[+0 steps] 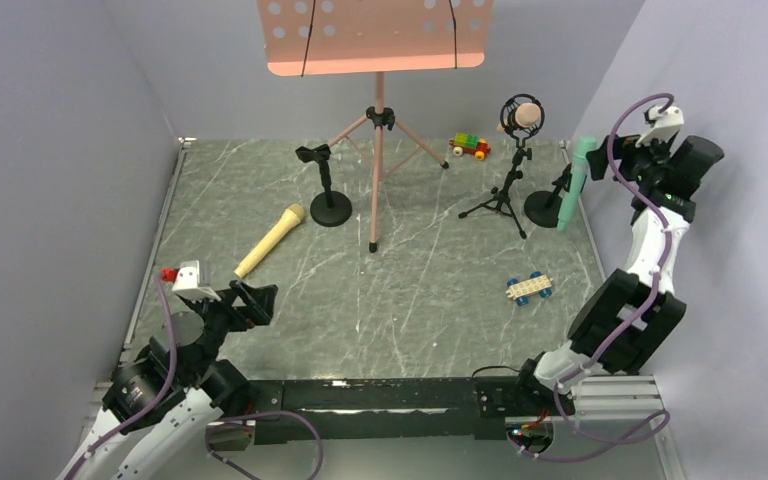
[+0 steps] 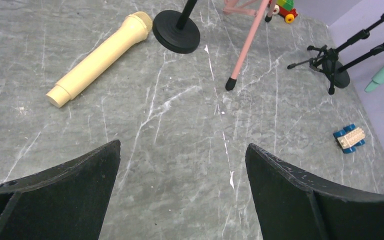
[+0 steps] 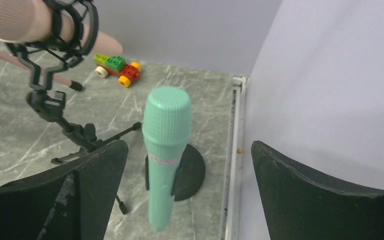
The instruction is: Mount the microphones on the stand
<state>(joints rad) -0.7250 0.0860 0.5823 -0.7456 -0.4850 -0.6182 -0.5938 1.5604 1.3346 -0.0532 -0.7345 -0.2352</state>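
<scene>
The pale yellow microphone (image 1: 271, 240) lies flat on the table, also in the left wrist view (image 2: 100, 58). Beside its head stands a round-base stand (image 1: 328, 187) with an empty clip. The teal green microphone (image 1: 572, 184) sits in the clip of the far-right round-base stand (image 3: 185, 172), seen close in the right wrist view (image 3: 164, 150). The salmon pink microphone (image 1: 522, 119) sits in the shock mount of the tripod stand (image 1: 505, 195). My left gripper (image 2: 182, 165) is open and empty, well short of the yellow microphone. My right gripper (image 3: 190, 165) is open, its fingers apart just to the right of the teal microphone.
A pink music stand (image 1: 377, 120) rises at the back middle, its legs spread on the table. A red-green-yellow brick car (image 1: 469, 146) lies at the back. A blue brick car (image 1: 529, 288) lies right of centre. The grey side wall stands just right of my right gripper.
</scene>
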